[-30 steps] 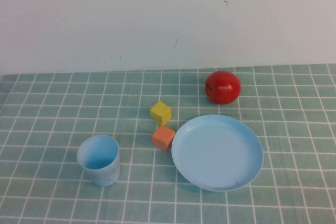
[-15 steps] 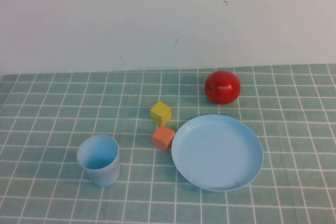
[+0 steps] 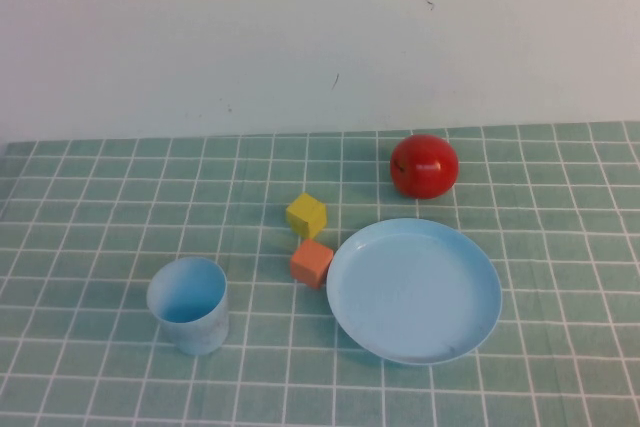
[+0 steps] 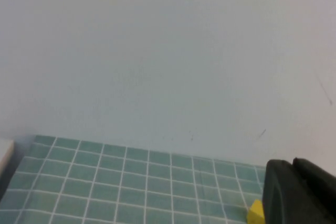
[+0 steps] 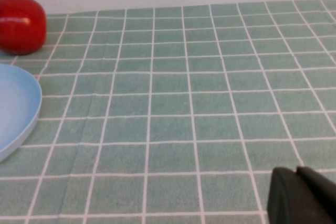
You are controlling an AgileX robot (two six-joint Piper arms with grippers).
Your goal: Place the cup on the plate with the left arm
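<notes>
High view: I see no arm or gripper over the table from here, only the objects on the green checked cloth (image 3: 100, 197) and a white wall (image 3: 300, 27) behind.
Cup: (image 3: 188, 304) standing upright at the near left, mouth up, alone on the cloth, well apart from the plate.
Yellow cube: (image 3: 306, 215) near the middle, just behind the orange cube; I cannot tell whether their corners touch.
Orange cube: (image 3: 311, 263) just beside the plate's left rim, between cup and plate.
Plate: (image 3: 414, 289) right of centre, lying flat, nothing on it.
Red ball: (image 3: 424, 166) glossy, behind the plate toward the wall, a small gap between them.
Writing: I can read no brand, label or lettering on any object; the wall shows only a few thin dark marks.
Left gripper: (image 4: 299, 192) in the left wrist view only a black edge of it shows at the frame's corner, held above the cloth and facing the wall, with a bit of the yellow cube beside it; I cannot tell how its jaws stand.
Right gripper: (image 5: 302, 195) in the right wrist view only a black corner of it shows, low over bare cloth, with the plate's rim and the red ball farther off; I cannot tell how its jaws stand either.
</notes>
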